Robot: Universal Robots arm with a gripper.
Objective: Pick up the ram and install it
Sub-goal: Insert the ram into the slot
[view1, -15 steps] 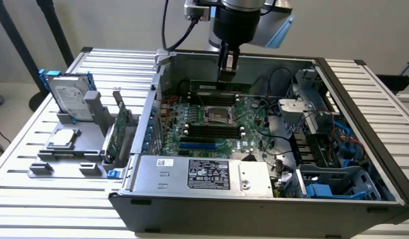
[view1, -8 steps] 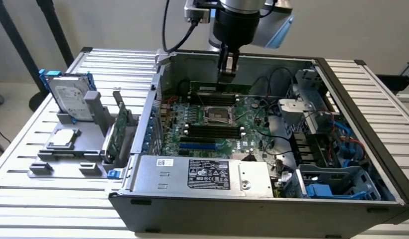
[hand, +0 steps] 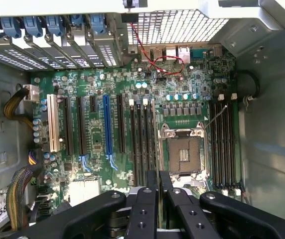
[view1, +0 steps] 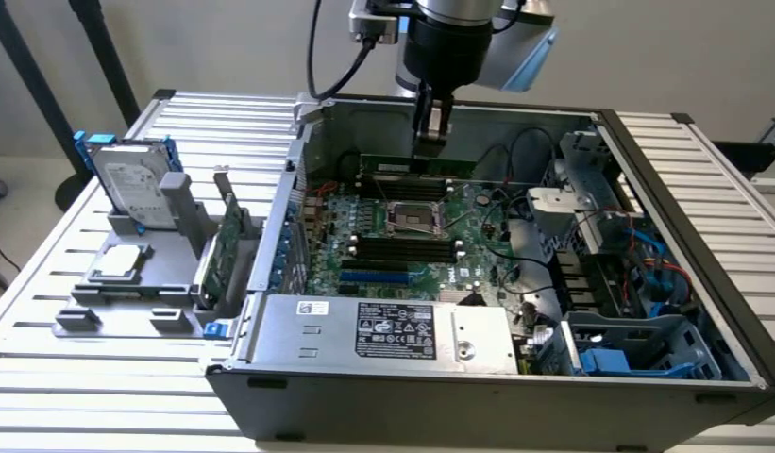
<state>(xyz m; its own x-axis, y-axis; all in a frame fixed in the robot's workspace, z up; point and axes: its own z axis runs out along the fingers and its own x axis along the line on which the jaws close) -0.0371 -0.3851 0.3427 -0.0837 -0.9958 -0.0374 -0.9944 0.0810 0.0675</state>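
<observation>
The exterior view stands raised at the 6 o'clock side of the open computer case (view1: 362,396). It faces down and toward 12 o'clock, far enough back to take in the whole case and the tabletop (view1: 97,396) around it. The wrist view sits behind the hand (hand: 158,173), close above the case's inside, looking straight down. Both views share the motherboard (view1: 476,209) and its CPU socket (hand: 185,154).
</observation>
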